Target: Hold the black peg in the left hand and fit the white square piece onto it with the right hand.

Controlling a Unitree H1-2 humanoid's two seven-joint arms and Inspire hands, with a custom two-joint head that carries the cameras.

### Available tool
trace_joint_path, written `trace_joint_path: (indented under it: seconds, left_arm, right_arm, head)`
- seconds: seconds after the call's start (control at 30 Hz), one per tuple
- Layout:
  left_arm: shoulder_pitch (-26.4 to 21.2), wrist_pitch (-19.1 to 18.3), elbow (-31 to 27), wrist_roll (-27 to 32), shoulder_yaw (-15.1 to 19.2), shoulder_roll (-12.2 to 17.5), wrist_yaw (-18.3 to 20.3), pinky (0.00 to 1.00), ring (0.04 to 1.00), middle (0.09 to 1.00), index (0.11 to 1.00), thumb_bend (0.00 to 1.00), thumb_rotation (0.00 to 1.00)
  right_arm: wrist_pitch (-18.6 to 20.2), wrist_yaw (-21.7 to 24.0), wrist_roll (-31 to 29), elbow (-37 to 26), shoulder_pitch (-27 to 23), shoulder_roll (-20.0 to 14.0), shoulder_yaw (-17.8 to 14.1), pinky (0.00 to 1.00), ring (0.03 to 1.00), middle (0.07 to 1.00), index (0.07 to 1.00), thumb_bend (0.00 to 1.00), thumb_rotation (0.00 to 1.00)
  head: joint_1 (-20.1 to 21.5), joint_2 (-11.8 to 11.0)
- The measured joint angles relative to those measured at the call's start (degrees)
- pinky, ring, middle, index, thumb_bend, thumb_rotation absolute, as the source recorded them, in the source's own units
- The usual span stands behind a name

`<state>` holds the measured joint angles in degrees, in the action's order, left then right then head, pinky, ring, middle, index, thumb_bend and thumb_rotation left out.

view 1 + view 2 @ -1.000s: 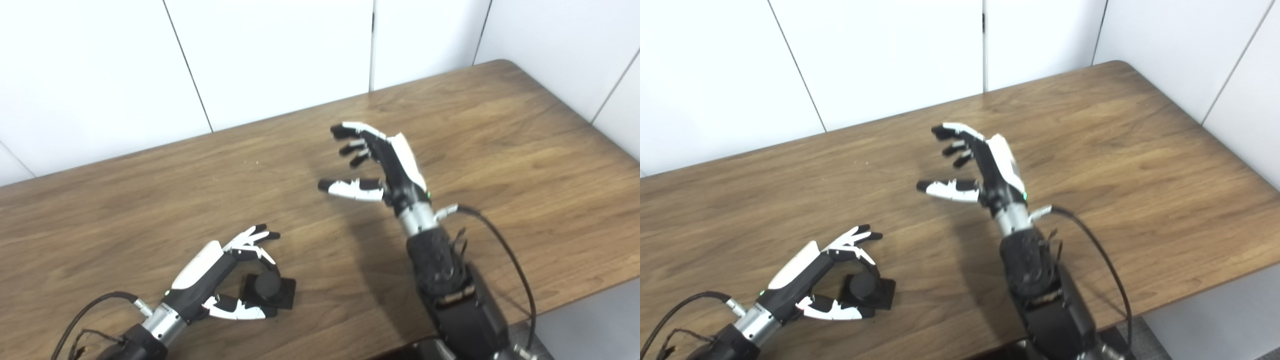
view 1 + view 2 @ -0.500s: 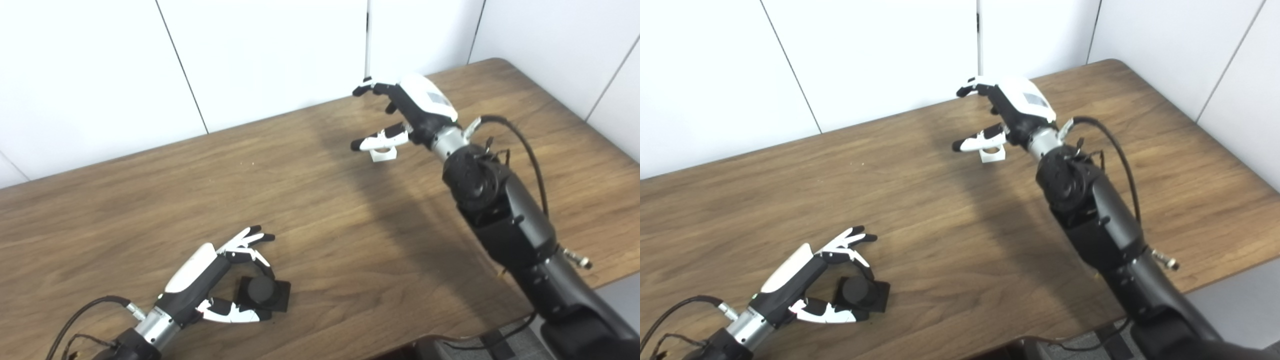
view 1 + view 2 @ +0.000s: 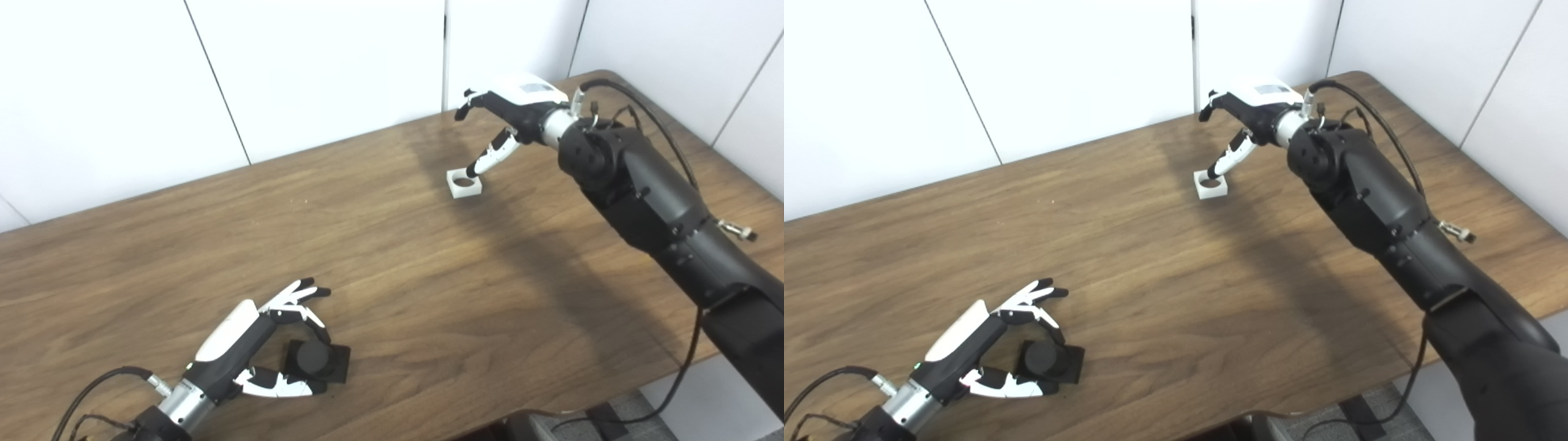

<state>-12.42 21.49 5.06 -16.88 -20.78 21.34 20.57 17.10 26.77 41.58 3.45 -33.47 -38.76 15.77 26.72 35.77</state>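
**Reaching for the white piece while the peg waits in a loose cage**

The white square piece lies flat on the bench, hole upward, well away from the black peg, toward the far wall. The right hand hangs just above and beside the piece, fingers spread, thumb angled down with its tip at the piece's far edge; it holds nothing yet.

The black peg stands on its square base close to the bench's near edge. The left hand curls around the peg, thumb on one side and fingers arched over the other, but whether they actually press on it cannot be told from either view.

To do this well, the right hand should settle thumb and fingers on opposite side walls of the piece, keeping the hole uncovered, and lift it level. The left hand likely needs a firm pinch on the peg's base, leaving the round post free.
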Motion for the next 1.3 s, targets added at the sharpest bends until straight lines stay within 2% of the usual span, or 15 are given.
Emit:
trace_joint_path:
  seconds: [0.27, 0.4, 0.47, 0.63, 0.83, 1.07, 1.3]
  left_arm:
    - [0.19, -0.14, -0.19, -0.03, 0.17, 0.0, 0.01, 0.94, 0.99, 0.906, 0.489, 0.52, 0.05]
    - [0.42, -0.36, -0.5, -0.04, 0.19, -0.02, 0.0, 0.94, 0.993, 0.908, 0.49, 0.52, 0.05]
    - [0.55, -0.68, -0.78, -0.14, 0.17, -0.01, 0.0, 0.94, 0.994, 0.909, 0.49, 0.52, 0.05]
    - [0.61, -1.39, -1.16, -0.43, 0.11, -0.01, 0.0, 0.93, 0.989, 0.906, 0.49, 0.52, 0.05]
    - [0.6, -1.4, -1.37, -0.8, 0.22, 0.0, -0.03, 0.93, 0.988, 0.905, 0.49, 0.52, 0.05]
    - [0.61, -2.38, -2.09, -1.15, 0.24, 0.02, 0.37, 0.93, 0.991, 0.906, 0.49, 0.52, 0.06]
    - [0.68, -2.39, -2.11, -1.17, 0.25, 0.02, 0.39, 0.94, 0.993, 0.907, 0.49, 0.52, 0.06]
  right_arm:
    - [-0.11, 5.4, -0.21, 5.61, -2.01, -0.18, 2.11, 0.95, 1.0, 0.99, 0.822, 0.86, 0.44]
    - [-0.1, 7.38, -1.18, 7.2, -2.27, -0.18, 2.24, 0.97, 1.0, 0.987, 0.823, 0.94, 0.43]
    - [-0.1, 7.9, -1.59, 7.56, -2.27, -0.17, 2.32, 0.98, 1.0, 0.987, 0.823, 0.95, 0.41]
    - [-0.11, 7.97, -1.74, 9.04, -2.25, 0.06, 2.97, 0.99, 1.0, 0.985, 0.82, 0.94, 0.37]
    - [-0.19, 7.16, -1.73, 10.59, -2.16, 1.14, 3.79, 0.98, 0.999, 0.985, 0.823, 0.92, 0.37]
    - [-0.31, 4.16, -1.68, 11.95, -2.15, 1.95, 3.87, 0.98, 0.99, 0.972, 0.815, 0.86, 0.35]
    - [-2.36, -0.21, -1.99, 13.77, -1.51, 2.47, 3.75, 0.93, 0.946, 0.935, 0.763, 0.79, 0.34]
  head:
    - [-0.97, 0.53]
    - [-1.49, 0.79]
    - [-1.58, 0.79]
    - [-1.76, 0.97]
    - [-1.93, 1.14]
    - [-2.2, 1.32]
    - [-2.81, 1.67]
